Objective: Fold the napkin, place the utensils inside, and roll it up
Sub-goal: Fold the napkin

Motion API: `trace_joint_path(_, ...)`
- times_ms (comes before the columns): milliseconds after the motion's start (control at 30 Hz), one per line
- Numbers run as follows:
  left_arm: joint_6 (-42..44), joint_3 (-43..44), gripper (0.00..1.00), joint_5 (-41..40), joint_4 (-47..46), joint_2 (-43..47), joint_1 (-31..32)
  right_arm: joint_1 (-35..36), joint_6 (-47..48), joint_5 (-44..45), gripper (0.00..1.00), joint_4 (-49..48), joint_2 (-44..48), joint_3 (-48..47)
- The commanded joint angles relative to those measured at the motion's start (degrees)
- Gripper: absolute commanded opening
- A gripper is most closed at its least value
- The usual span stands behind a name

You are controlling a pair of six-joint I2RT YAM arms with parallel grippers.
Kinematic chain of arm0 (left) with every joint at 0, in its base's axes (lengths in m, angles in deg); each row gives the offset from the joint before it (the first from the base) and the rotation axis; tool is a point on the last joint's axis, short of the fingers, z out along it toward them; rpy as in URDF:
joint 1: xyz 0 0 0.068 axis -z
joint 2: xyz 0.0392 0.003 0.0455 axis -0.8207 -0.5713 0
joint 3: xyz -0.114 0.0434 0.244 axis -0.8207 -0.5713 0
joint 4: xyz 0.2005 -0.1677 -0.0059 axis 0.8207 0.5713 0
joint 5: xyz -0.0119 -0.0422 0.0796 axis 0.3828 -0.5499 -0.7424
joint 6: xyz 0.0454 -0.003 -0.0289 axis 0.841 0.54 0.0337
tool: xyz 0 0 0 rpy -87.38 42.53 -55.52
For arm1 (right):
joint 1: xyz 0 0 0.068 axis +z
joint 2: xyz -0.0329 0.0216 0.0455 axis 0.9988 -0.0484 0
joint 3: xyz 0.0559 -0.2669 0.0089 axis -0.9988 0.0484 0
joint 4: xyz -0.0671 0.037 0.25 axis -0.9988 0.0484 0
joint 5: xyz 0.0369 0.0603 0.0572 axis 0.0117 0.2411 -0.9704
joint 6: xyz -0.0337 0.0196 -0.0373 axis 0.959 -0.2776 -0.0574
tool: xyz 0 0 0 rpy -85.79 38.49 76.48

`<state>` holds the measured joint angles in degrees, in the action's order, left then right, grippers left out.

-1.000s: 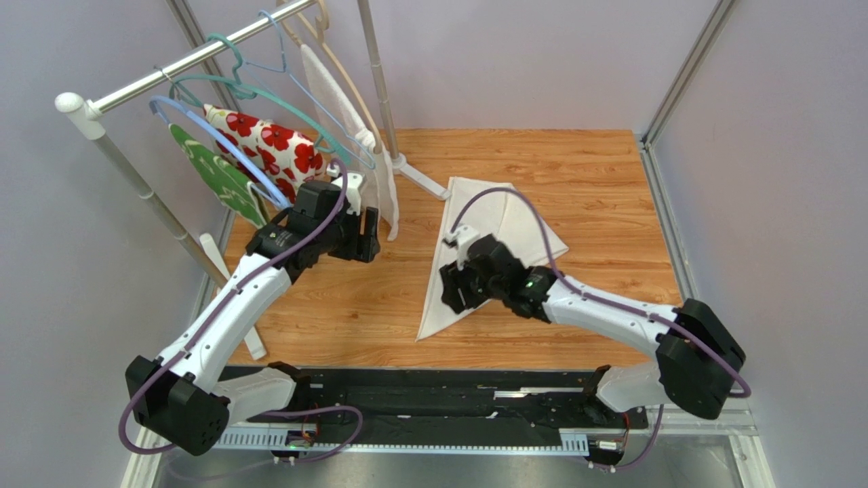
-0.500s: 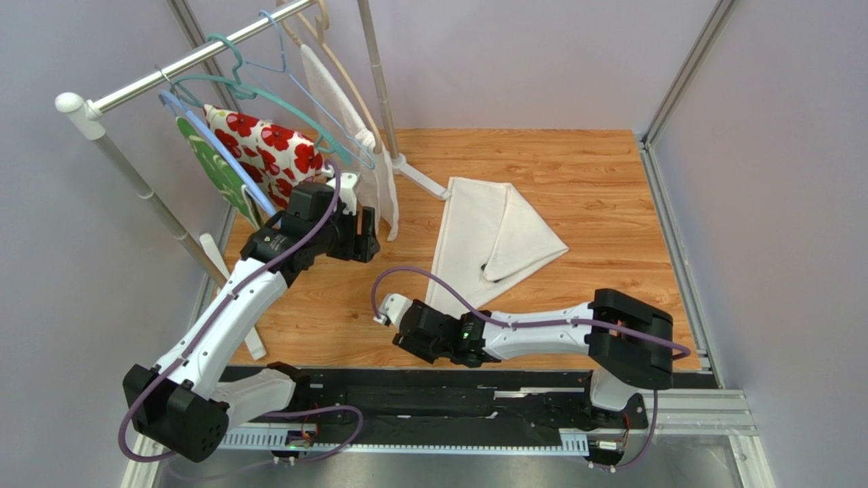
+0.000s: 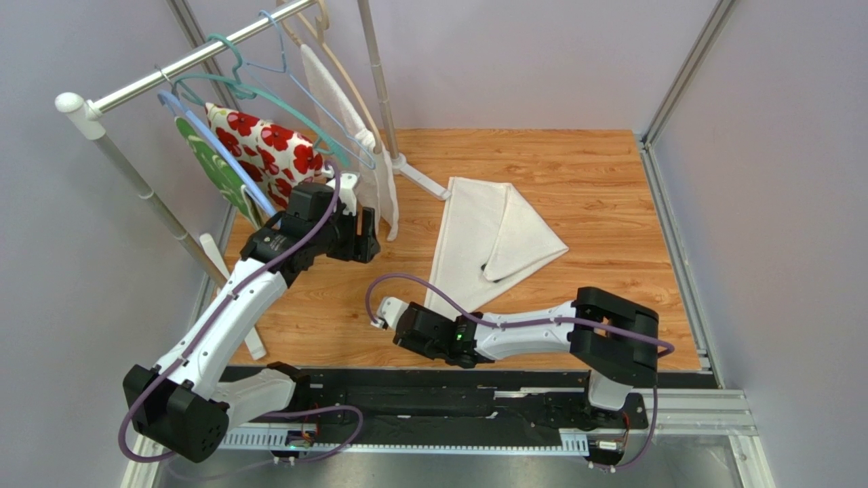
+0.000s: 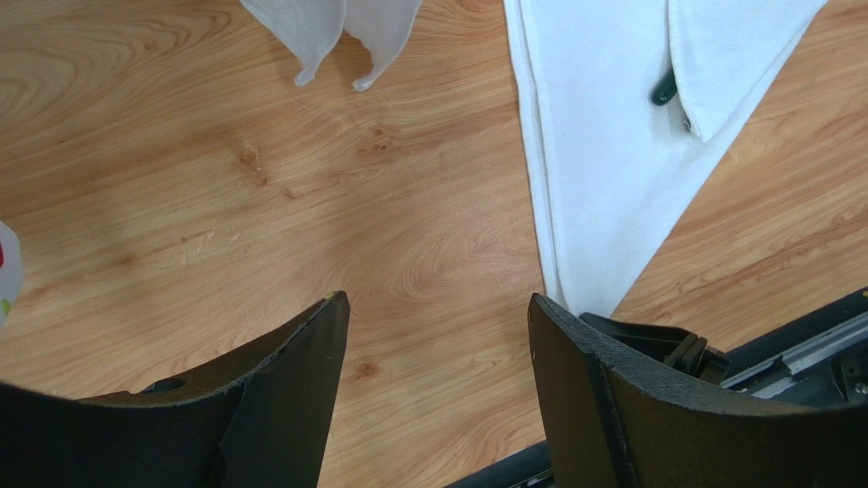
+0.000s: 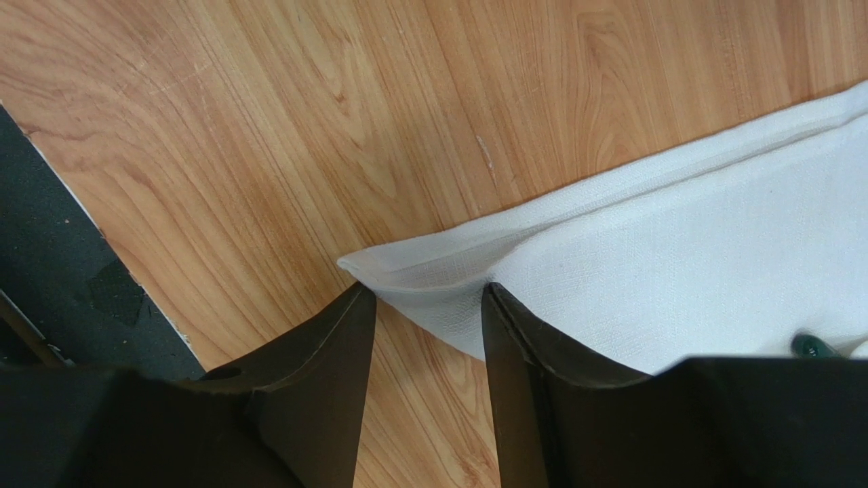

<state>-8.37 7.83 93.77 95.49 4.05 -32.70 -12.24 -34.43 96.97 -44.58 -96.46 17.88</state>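
right claw (image 5: 428, 300) gapes at napkin (image 5: 672, 264) corner; only wrist view shows it.

1. One napkin (image 3: 479, 229).
2. Two utensil tips show; any others are hidden.
3. Three hanging cloths: red-flowered cloth (image 3: 267, 142), green-patterned cloth (image 3: 219, 168), white cloth (image 3: 331, 86).
4. One rack (image 3: 183, 69).
5. Two hands: left hand (image 4: 438, 305), right hand (image 5: 428, 295).

- A wooden table (image 3: 601, 183) of light, grained planks is seen.
- The napkin (image 3: 477, 239), off-white and folded into a long pointed shape, is laid on the wood, with one flap turned over its right part.
- A white rack foot (image 3: 420, 180) is set on the wood just left of the napkin's far end.
- A second white foot (image 3: 216, 262) is placed well to the left of the napkin, at the table's edge.
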Motion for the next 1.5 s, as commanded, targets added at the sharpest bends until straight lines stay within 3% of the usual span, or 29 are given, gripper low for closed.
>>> trace_joint_path(0,-0.72,0.09,0.74,0.64,-1.41,0.84,-0.4,0.17,1.94,-0.08,0.47,-3.49,-1.28,-0.58)
trace_joint_path(133,-0.81,0.09,0.74,0.55,-1.41,0.84,-0.49,-0.62,1.24,-2.7,0.45,-3.67,-2.59,-0.58)
trace_joint_path(233,-0.81,0.0,0.74,0.64,-1.41,0.84,-0.49,-1.5,0.62,-5.34,0.38,-2.8,-3.74,-0.93)
trace_joint_path(267,-0.72,0.09,0.74,0.73,-1.41,0.84,-0.49,-1.68,0.54,-5.96,0.29,-2.62,-3.83,-0.93)
trace_joint_path(333,-0.72,0.18,0.74,0.73,-1.41,0.84,-0.57,-2.12,0.01,-7.54,0.21,-1.83,-4.35,-1.01)
trace_joint_path(367,-0.72,0.09,0.74,0.55,-1.33,1.01,-0.57,-2.38,-0.25,-8.24,0.07,-1.65,-4.44,-1.1)
trace_joint_path(400,-0.72,0.18,0.74,0.46,-1.32,1.19,-0.66,-2.56,-0.52,-8.77,0.0,-1.13,-4.44,-1.36)
trace_joint_path(700,-0.72,0.0,0.74,-1.73,-1.32,2.77,-1.36,-2.56,-7.9,-18.7,0.0,-2.35,-0.67,-5.32)
trace_joint_path(967,-0.72,-0.26,0.74,-4.9,-1.41,4.53,-2.51,-5.27,-12.47,-11.07,0.0,1.33,8.54,-6.99)
trace_joint_path(1467,-0.81,-0.26,0.74,-4.9,-1.5,3.13,-4.0,-35.75,-23.72,-5.08,0.0,9.33,31.32,-2.43)
